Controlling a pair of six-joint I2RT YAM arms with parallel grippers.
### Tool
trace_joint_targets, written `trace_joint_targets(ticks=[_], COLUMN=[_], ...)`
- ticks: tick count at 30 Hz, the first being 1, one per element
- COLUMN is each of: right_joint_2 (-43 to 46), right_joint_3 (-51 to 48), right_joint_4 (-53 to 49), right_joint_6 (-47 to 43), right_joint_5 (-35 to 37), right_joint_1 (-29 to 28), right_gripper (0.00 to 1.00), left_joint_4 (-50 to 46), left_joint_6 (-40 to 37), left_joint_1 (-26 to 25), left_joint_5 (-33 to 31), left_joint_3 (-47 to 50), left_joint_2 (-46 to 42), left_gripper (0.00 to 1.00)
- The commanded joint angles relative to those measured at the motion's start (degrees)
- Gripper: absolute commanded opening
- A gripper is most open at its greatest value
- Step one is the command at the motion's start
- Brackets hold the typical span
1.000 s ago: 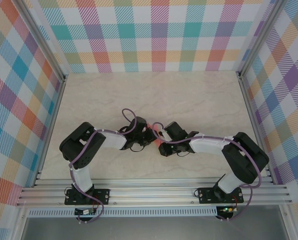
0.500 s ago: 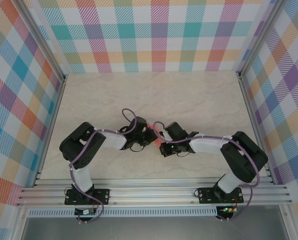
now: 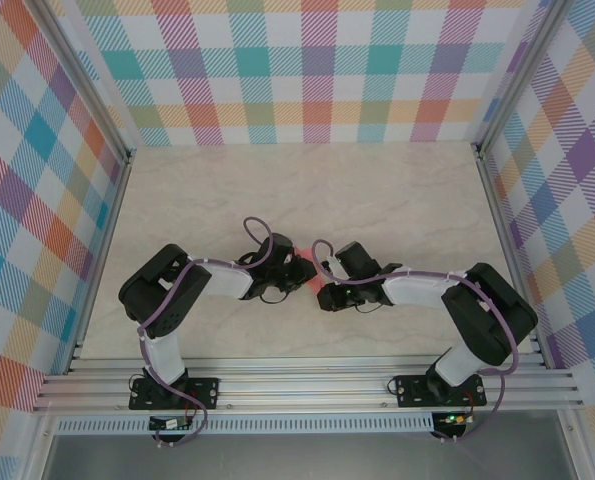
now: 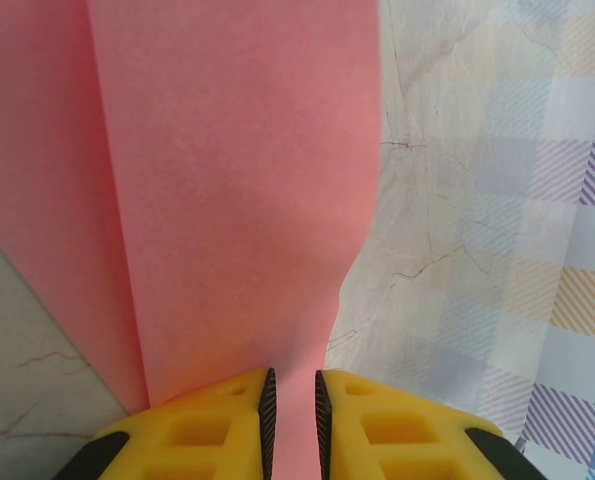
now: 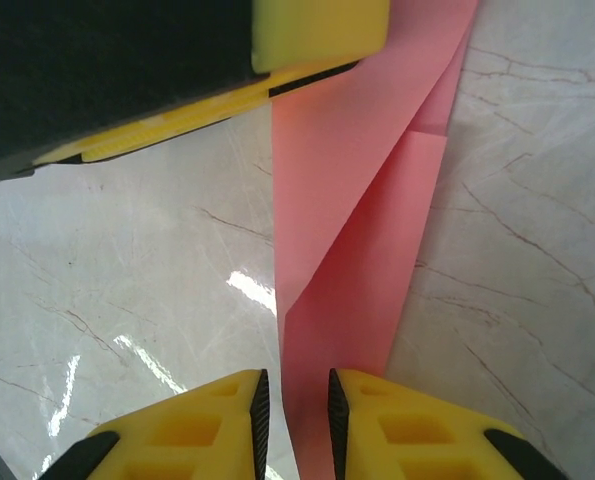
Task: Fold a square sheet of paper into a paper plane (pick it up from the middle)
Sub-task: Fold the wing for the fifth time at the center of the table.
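The square sheet of paper is salmon pink and folded into a long narrow strip with diagonal flaps. It hangs between both grippers at mid-table, a small pink patch from above. My left gripper is slightly open around one end of the paper. Its yellow fingers show at the top of the right wrist view, slightly apart around the sheet. At the opposite end, my right gripper has its jaws slightly apart, and the folded edge runs between them without being pinched.
The marble table top stretches behind the grippers. Checked walls close in the back and both sides. An aluminium rail runs along the near edge, where the arm bases are bolted.
My right gripper has opened slightly. The left arm and the paper have stayed in place.
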State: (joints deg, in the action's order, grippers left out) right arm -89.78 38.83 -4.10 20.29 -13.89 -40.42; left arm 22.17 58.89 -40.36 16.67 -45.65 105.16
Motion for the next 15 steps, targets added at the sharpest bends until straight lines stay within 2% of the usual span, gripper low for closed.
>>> trace_joint_targets(ticks=[1,15], right_joint_2=[0.5,-1.6], right_joint_3=[1.5,3.9], right_joint_4=[-1.4,-3.9], right_joint_6=[-2.1,-3.4], right_joint_5=[1.4,6.6], right_joint_1=[-0.1,-2.2], right_gripper=[0.26,0.27], left_joint_4=[-3.6,-3.5], left_joint_6=[-0.4,-0.5], left_joint_1=[-0.4,-0.4], left_joint_5=[0.5,0.6], left_joint_3=[-0.2,-0.2], left_joint_2=[1.2,1.3], left_gripper=[0.20,0.20])
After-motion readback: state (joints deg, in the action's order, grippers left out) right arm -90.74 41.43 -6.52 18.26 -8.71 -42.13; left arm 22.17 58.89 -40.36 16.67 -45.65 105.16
